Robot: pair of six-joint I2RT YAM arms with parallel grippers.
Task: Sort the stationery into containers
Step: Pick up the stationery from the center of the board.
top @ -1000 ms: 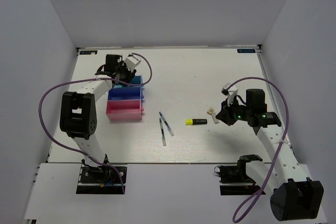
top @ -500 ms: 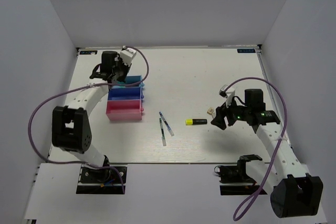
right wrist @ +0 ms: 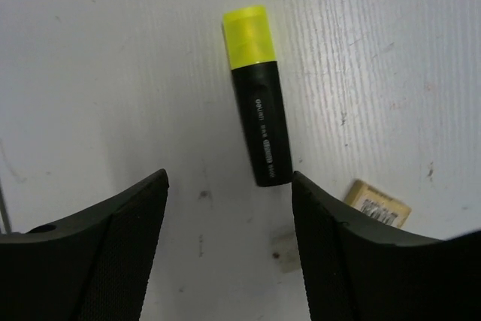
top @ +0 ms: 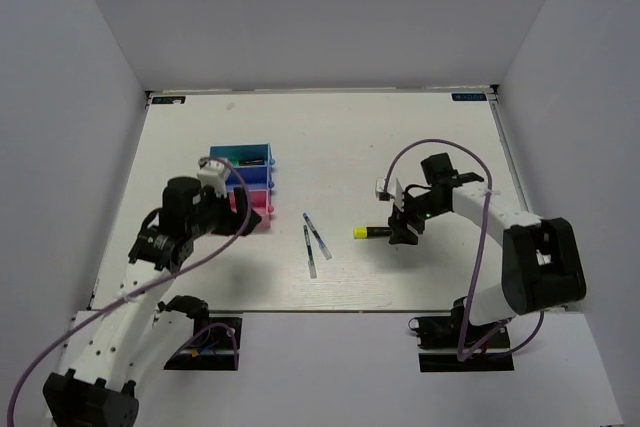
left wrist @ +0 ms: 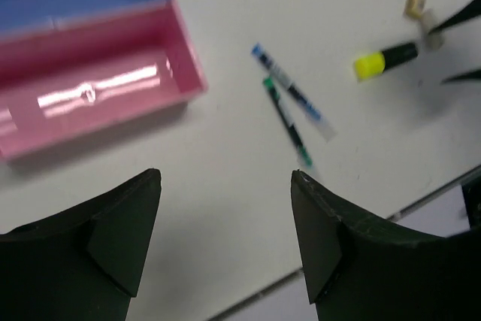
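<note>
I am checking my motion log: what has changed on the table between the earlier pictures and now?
The left gripper drew back from over the light blue tray toward the near edge, fingers open. The right gripper swung left over the yellow highlighter, fingers open, holding nothing. The highlighter, green pen, blue pen and pink tray stayed put.

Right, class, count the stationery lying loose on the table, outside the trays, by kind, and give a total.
Yellow highlighter: 1
Pens: 2, blue pen and green pen
Cream pieces: 2
Total: 5
</note>
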